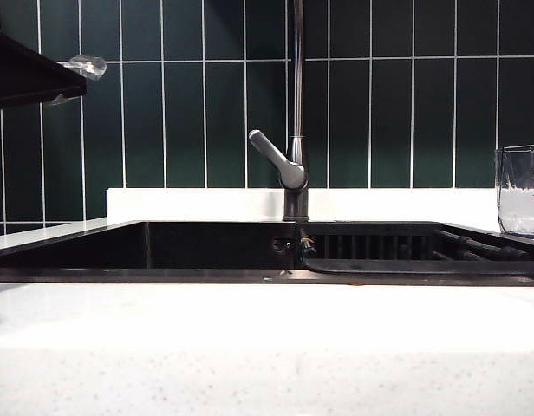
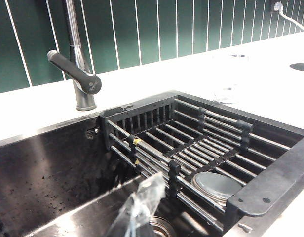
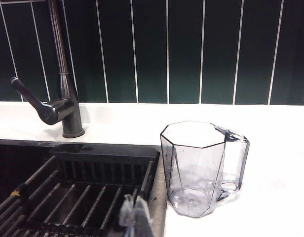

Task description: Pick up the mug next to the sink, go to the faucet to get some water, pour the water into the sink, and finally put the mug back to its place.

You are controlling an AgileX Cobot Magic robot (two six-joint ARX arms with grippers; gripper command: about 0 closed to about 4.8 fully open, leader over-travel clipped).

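One clear mug stands empty on the white counter just beside the sink; left gripper and right gripper, both pressed together, hang well away from the faucet.

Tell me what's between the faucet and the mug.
In the right wrist view, only bare white counter lies between the faucet and the mug. The sink with its black rack sits just in front of that stretch.

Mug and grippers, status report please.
Left gripper shut, empty, over sink. Right gripper shut, empty, short of mug. Mug upright on counter beside sink. Nothing between.
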